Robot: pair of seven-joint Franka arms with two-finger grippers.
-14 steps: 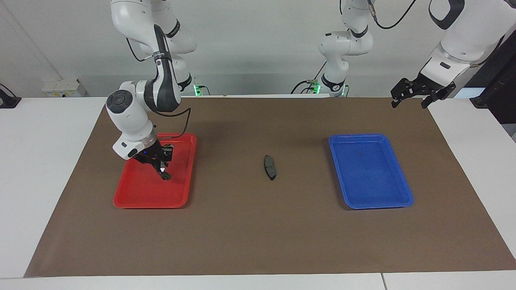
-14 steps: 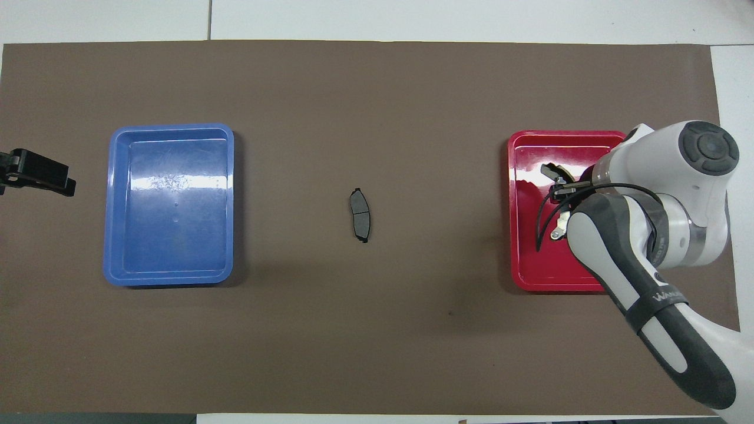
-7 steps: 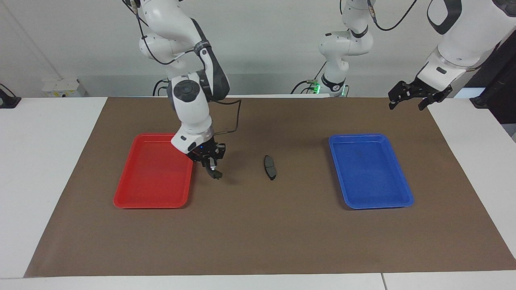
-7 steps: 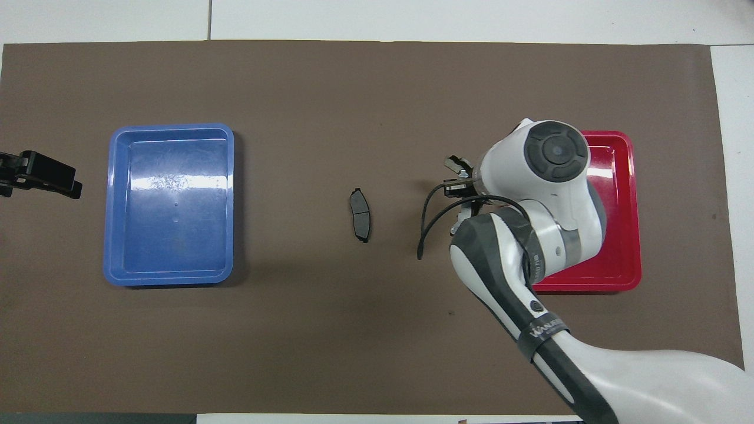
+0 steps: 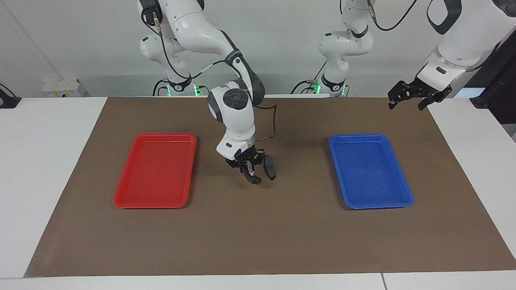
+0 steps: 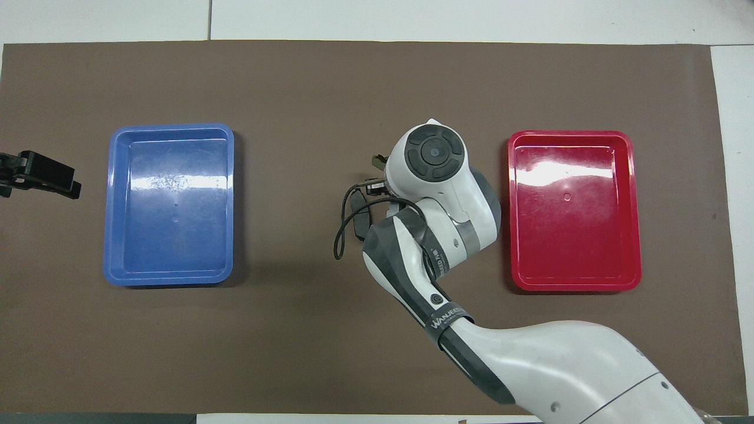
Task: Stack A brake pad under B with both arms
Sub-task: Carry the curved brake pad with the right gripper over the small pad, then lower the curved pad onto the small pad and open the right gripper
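Right now the right arm's black two-finger gripper [image 5: 250,171] sits mid-frame in the facing view, raised just over the brown mat [image 5: 258,237], fingers closed on a thin dark crescent-shaped brake piece with a bit of silver [image 5: 254,177] that hangs from the tips. Most of that piece is hidden by the fingers. In the overhead view the white wrist covers the gripper; only a small end of the held piece [image 6: 377,159] pokes out above the wrist, centre frame.

The short flat all-grey brake pad [image 5: 269,167] lies on the mat just beside the gripper, centre of the facing view, between the two trays. From overhead, part of it [image 6: 359,215] shows at the wrist's edge, with a black cable loop crossing it. Can't tell if the held piece touches the pad.

Red rectangular plastic tray [image 5: 155,171] at left-centre of the facing view, nothing in it. Blue rectangular plastic tray [image 5: 370,171] at right-centre, also nothing in it.

Left arm's black gripper [image 5: 408,96] hangs in the air at upper right of the facing view, over the mat's corner, fingers spread apart and holding nothing. Overhead it shows at the left edge [image 6: 38,176].
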